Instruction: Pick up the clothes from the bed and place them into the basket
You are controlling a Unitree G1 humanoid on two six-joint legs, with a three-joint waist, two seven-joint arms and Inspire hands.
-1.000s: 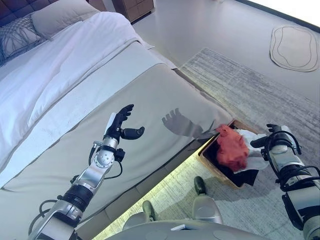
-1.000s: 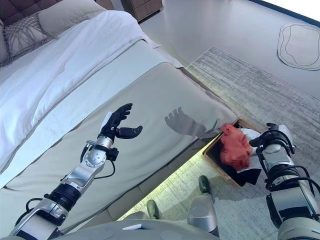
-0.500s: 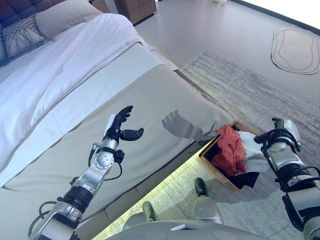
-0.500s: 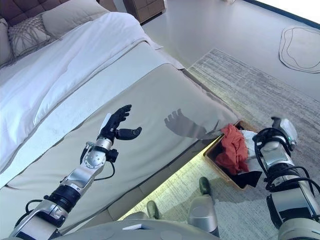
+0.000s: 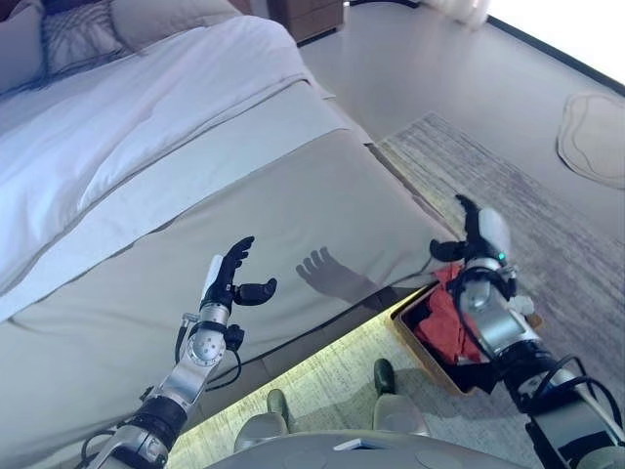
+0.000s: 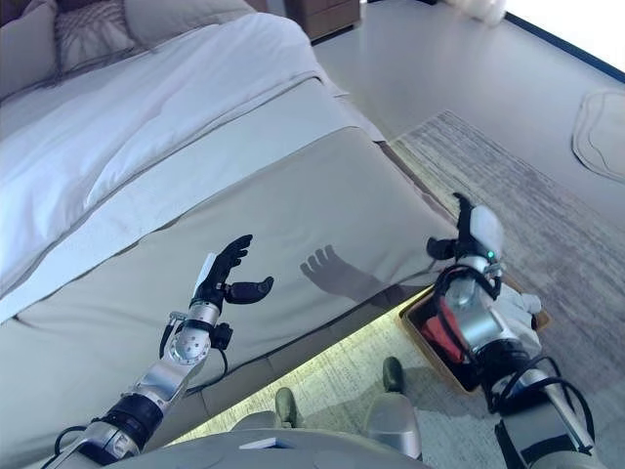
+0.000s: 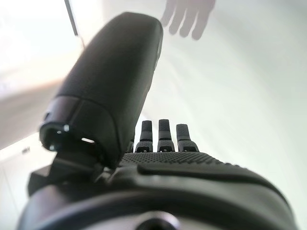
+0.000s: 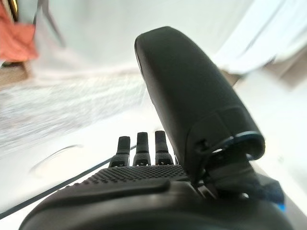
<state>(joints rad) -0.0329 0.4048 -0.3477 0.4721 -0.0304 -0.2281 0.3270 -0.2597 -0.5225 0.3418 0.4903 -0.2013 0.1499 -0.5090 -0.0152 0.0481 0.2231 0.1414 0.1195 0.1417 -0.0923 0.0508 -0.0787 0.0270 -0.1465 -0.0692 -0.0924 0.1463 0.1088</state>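
A wooden basket [image 5: 422,350] stands on the rug beside the bed's foot corner. A red cloth [image 5: 447,322] lies inside it, with a white cloth [image 6: 525,315] and a dark one [image 5: 479,376]; the red cloth [image 8: 17,38] also shows in the right wrist view. My right hand [image 5: 479,234] is raised above the basket near the bed corner, open and holding nothing. My left hand [image 5: 232,278] hovers open over the bed's grey cover [image 5: 293,205], fingers [image 7: 163,134] straight. I see no clothes on the visible part of the bed.
A white duvet [image 5: 146,117] and pillows [image 5: 78,39] cover the bed's head end. A grey rug [image 5: 547,215] lies under the basket, a small round mat [image 5: 596,137] beyond it. A wooden dresser [image 5: 312,15] stands at the back.
The red cloth sank lower into the basket. My right hand rose from the basket's far side and swung towards the bed corner. The camera turned; the left hand kept its pose.
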